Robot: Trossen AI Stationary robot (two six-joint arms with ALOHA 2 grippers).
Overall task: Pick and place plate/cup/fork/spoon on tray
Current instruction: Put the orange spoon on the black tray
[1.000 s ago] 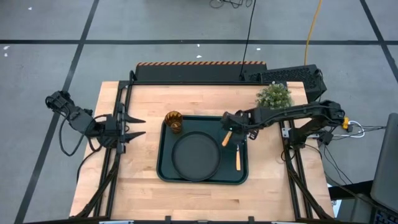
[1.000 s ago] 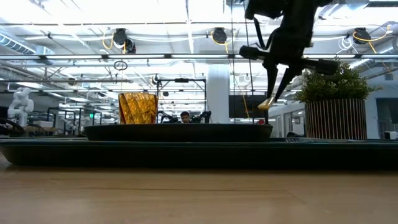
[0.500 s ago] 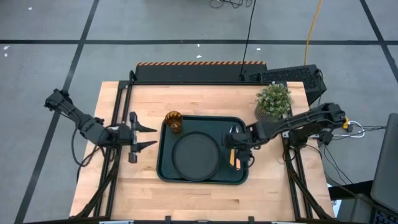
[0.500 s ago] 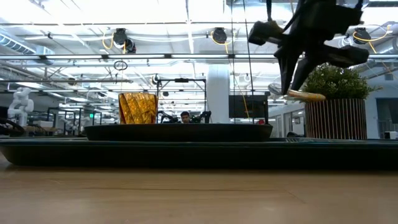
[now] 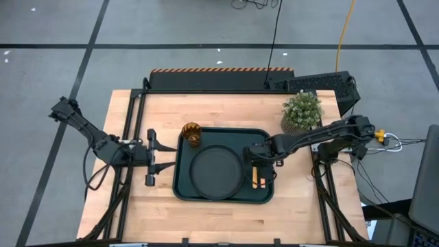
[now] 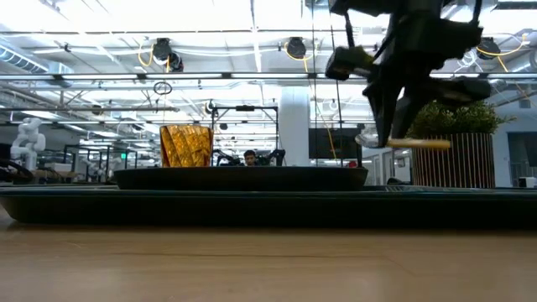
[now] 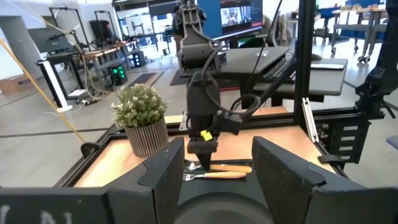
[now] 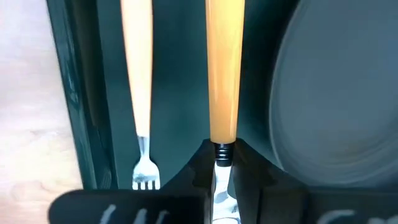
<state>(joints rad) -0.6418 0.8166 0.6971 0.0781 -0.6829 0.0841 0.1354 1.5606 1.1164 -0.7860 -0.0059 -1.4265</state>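
Right gripper clamped on the spoon above the tray, beside the plate

Its orange handle runs level in the low view, clear of the tray floor; the right wrist view alone shows the silver neck pinched between the fingers and the fork lying parallel just beside it. Amber cup stands in the tray's far left corner. Left gripper waits with fingers spread over the worktop, left of the tray
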